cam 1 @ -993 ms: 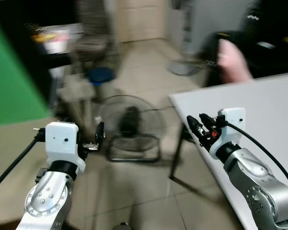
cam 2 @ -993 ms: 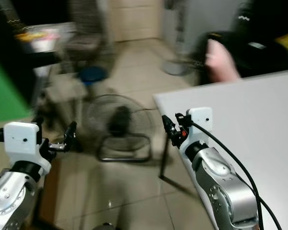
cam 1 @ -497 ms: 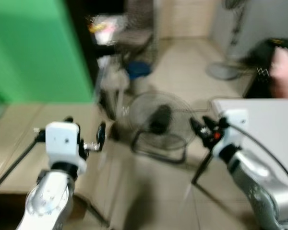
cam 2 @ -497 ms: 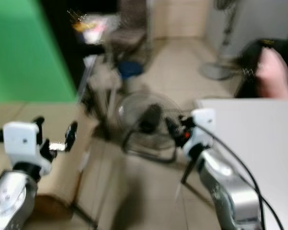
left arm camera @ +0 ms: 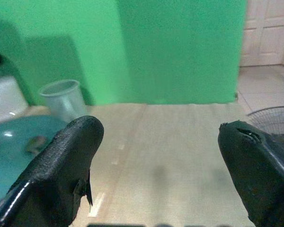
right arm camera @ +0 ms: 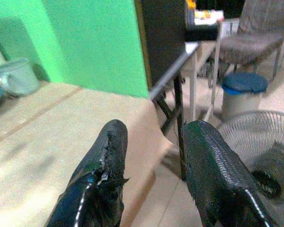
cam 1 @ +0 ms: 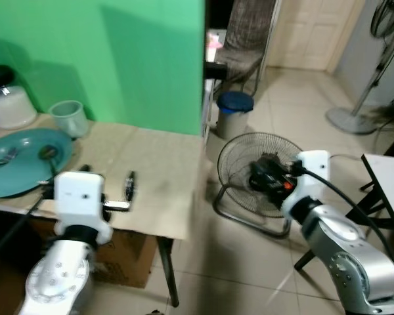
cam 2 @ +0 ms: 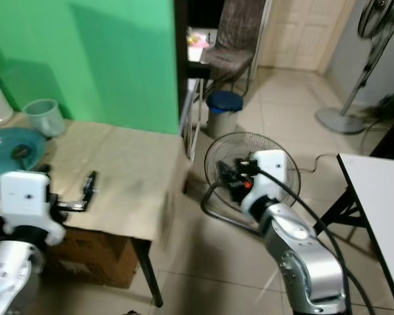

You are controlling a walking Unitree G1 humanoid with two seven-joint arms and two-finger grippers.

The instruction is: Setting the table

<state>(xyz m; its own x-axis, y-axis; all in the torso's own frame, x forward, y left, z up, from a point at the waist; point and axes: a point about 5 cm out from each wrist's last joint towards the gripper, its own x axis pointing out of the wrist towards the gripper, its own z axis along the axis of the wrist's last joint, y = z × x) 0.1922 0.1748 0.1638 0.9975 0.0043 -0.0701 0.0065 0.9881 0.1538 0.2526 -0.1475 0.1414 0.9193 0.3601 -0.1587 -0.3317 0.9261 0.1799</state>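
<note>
Left eye view showed a teal plate (cam 1: 20, 172) and a pale cup (cam 1: 69, 117) on the beige counter (cam 1: 157, 177). The left gripper (left arm camera: 161, 156) hovered above it, fingers (left arm camera: 61, 165) wide apart and empty. The right gripper (right arm camera: 154, 161) hung over the floor fan (cam 1: 256, 180), fingers slightly parted, empty.

A home – tiled floor (cam 1: 249, 262), floor fan (cam 1: 249, 172), table (cam 1: 151, 170) with plate (cam 1: 16, 174)

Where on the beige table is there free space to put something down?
The beige table is bare from the left gripper to its right edge, below the green wall. Its left end is crowded: the teal plate, with cutlery on it, the pale cup and a white container.
</note>
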